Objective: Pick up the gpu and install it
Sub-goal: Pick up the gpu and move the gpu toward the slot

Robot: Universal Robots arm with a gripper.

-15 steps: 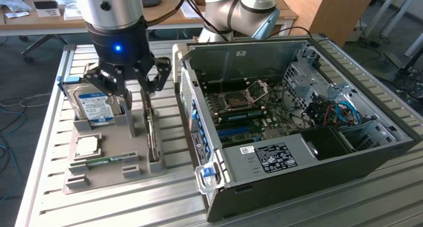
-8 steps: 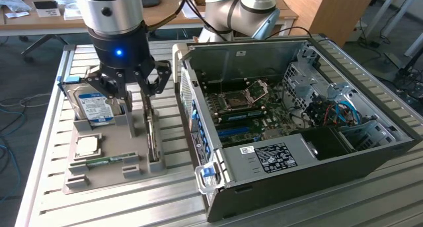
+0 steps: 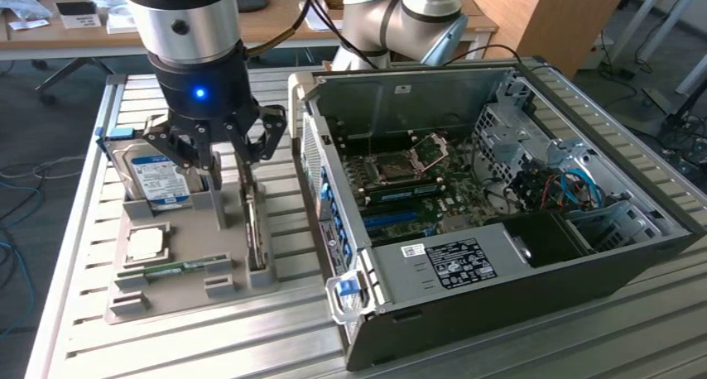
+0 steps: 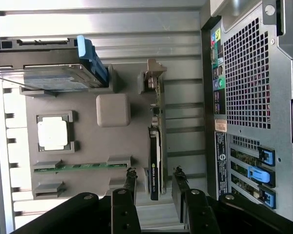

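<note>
Big open computer case (image 3: pixel 497 255) lies on its side on the slatted table (image 3: pixel 66 329), motherboard (image 3: pixel 431 180) exposed and the card slots empty as far as I can see. Beside it, toward the exterior view's left, sits the grey parts tray (image 3: pixel 182 292), and the arm's gripper (image 3: pixel 230 180) hangs right over it. Jaws part open, nothing in them! From the wrist, the gpu (image 4: pixel 155 161) stands on edge in its tray groove, and the two fingertips (image 4: pixel 131 171) sit one on each side of it, clear of both faces. So this looks like the pick-up step, grasp not yet made. A clean grip calls for closing squarely on the thin card without tipping it. The blue-labelled hard drive (image 3: pixel 155 176), the processor (image 3: pixel 147 242) and the green memory stick (image 3: pixel 177 269) sit untouched in their pockets.
</note>
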